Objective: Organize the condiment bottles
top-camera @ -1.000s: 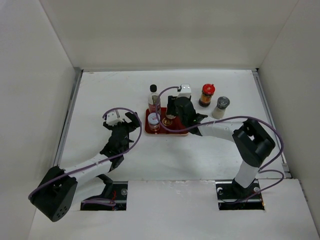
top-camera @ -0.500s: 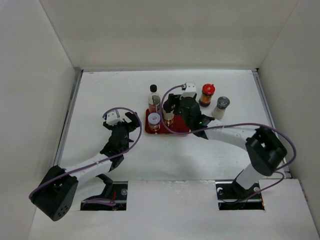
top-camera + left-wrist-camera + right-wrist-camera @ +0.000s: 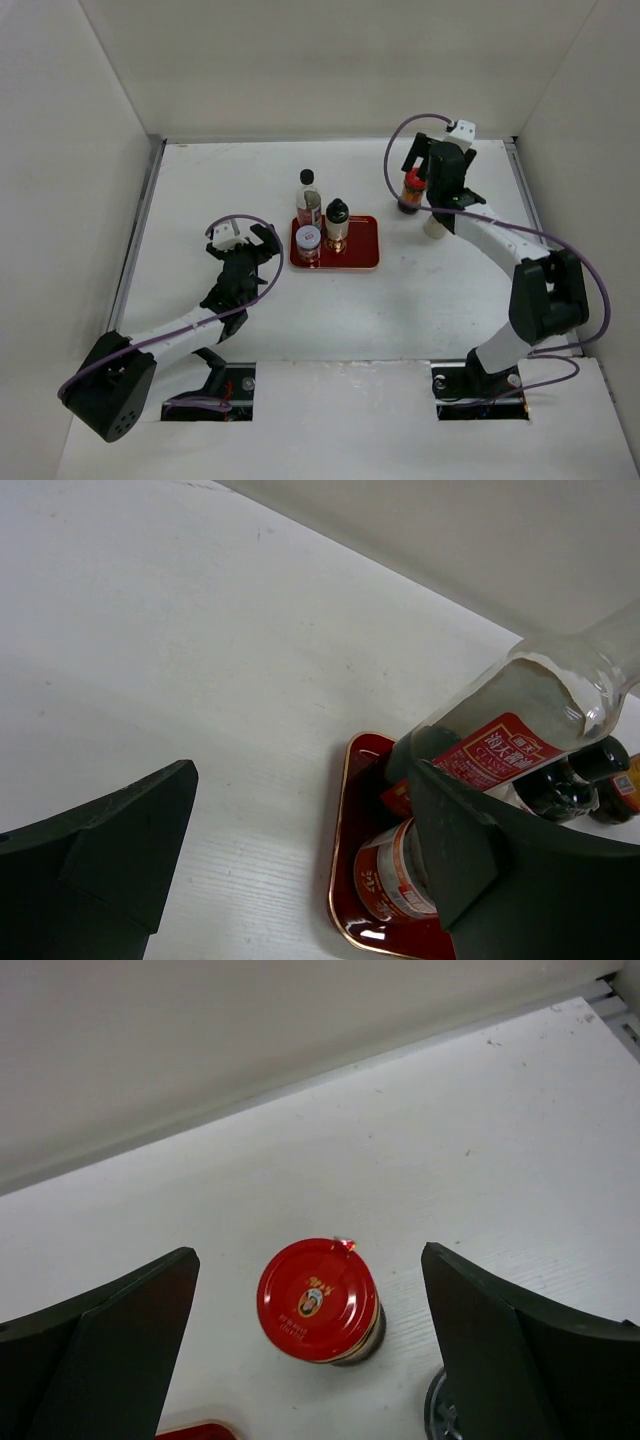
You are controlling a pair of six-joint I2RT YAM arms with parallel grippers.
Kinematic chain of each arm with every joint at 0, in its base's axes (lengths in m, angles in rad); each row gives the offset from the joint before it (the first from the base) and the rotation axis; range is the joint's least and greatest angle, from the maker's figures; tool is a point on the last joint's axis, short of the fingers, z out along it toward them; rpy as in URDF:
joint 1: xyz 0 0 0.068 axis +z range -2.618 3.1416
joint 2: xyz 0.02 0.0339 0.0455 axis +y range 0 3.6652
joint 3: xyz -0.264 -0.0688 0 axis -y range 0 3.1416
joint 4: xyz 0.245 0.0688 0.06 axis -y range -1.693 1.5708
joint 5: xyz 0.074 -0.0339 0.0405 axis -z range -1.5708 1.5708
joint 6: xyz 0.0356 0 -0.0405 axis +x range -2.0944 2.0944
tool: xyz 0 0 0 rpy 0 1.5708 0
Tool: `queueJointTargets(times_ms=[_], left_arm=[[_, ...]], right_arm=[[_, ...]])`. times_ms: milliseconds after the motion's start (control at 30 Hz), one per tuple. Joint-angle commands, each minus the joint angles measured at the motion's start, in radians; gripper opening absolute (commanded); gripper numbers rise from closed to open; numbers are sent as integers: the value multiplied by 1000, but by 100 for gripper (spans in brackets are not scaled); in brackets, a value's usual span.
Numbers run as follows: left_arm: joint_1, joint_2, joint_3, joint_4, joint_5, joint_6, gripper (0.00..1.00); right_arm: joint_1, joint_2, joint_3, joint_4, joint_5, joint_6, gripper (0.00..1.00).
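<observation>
White table (image 3: pixel 200 190) enclosed by plain white walls (image 3: pixel 330 60) (evenly lit), metal edge rails.

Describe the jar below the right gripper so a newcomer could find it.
Start at the red tray in the middle, then look right and slightly farther back. Two containers stand there off the tray; take the left one, a short round jar. Its bright red cap sets it apart from the pale shaker beside it.
</observation>
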Motion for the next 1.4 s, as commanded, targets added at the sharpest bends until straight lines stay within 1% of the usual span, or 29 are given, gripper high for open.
queueJointTargets(times_ms=[0, 100, 300, 567, 600, 700, 733, 800, 867, 1000, 1167, 1367], left_arm=[[-6, -4, 10, 52, 12, -11, 86], [-6, 21, 20, 46, 23, -11, 86], [-6, 32, 20, 52, 29, -11, 86], [-9, 30, 22, 52, 30, -11, 87], [-9, 30, 22, 52, 30, -11, 87], [-5, 38, 22, 52, 30, -12, 87], [-9, 35, 22, 52, 30, -12, 87], [-11, 32, 22, 52, 30, -12, 87], [-3, 36, 20, 52, 30, -14, 87], [-11, 35, 22, 52, 30, -14, 87], [-11, 40, 22, 53, 30, -14, 87], [-11, 40, 23, 53, 30, -14, 87]], right_arm=[[-24, 63, 127, -124, -95, -44, 100], [-36, 113, 176, -169, -124, -71, 100], [-41, 169, 200, -209, -175, -82, 100], [-43, 245, 224, -230, -162, -73, 100], [-43, 246, 220, -218, -159, -71, 97], [-44, 251, 228, -194, -153, -61, 81], [-44, 249, 230, -189, -149, -59, 77], [-43, 233, 225, -175, -130, -53, 66], [-38, 199, 207, -129, -116, -56, 62], [-21, 99, 144, -45, -101, -71, 62], [51, -44, 44, 9, -103, -45, 61], [178, -79, -16, 43, -113, -27, 61]])
